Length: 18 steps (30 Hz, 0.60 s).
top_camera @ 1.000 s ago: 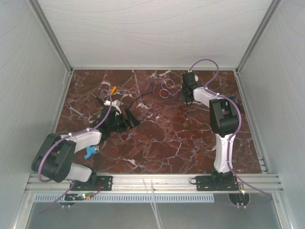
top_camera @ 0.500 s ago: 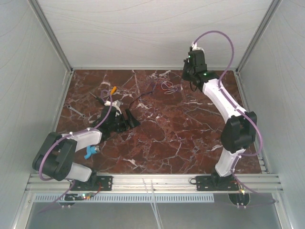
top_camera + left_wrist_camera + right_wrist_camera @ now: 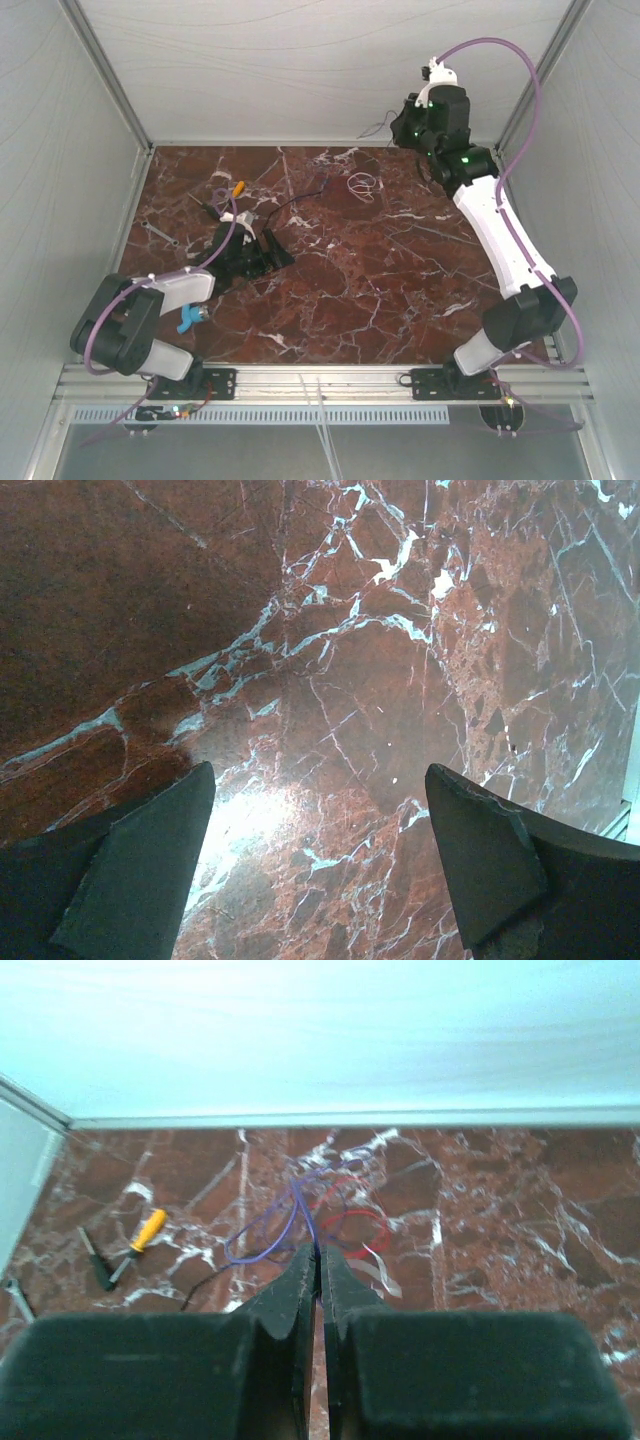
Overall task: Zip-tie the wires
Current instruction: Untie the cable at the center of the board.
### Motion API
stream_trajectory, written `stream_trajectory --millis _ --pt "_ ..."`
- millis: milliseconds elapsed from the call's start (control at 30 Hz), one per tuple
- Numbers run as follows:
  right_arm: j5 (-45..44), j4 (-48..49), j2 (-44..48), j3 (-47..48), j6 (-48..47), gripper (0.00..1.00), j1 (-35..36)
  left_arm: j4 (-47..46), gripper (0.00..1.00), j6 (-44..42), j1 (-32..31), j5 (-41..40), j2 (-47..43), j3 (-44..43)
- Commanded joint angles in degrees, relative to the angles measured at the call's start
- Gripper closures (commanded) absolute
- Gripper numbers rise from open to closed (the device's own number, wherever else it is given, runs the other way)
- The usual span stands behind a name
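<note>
**Thin strands pinched in the right fingers**

The wires [image 3: 303,1210], hair-thin purple and red loops, are trailing from the right gripper [image 3: 320,1256], whose jaws are pressing fully together on them. Limp white loops [image 3: 362,183] are lying on the far part of the table [image 3: 400,280], a glossy red-brown marble veined white, with pale walls enclosing it. Only the right wrist view is showing the strands' colours. The top view is showing that arm raised before the far wall. At near left, the left gripper [image 3: 318,780] is gaping wide over bare marble, gripping nothing.

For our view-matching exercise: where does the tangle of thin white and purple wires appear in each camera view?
Top external: thin white and purple wires, far centre of red marble table.
Left wrist: not visible.
Right wrist: wires at centre.
Shared landmark: orange-handled tool.
</note>
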<state>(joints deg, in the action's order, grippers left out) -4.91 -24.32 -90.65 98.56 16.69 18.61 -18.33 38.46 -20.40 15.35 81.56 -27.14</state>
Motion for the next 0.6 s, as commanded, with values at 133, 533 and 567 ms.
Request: stream_trajectory --millis 133,533,567 --pt "2.8 -1.3 -2.0 9.5 2.8 1.0 0.1 -0.5 0.14 -0.3 0.2 1.5 2.0 -4.1" --pt "9.0 -12.3 -8.0 3.7 5.7 1.0 0.2 -0.3 0.15 2.1 -0.8 0.3 -7.2 -3.4" --pt "10.1 -14.4 -9.2 3.6 5.2 1.0 0.2 -0.3 0.15 2.5 -0.8 0.4 -7.6 -3.7"
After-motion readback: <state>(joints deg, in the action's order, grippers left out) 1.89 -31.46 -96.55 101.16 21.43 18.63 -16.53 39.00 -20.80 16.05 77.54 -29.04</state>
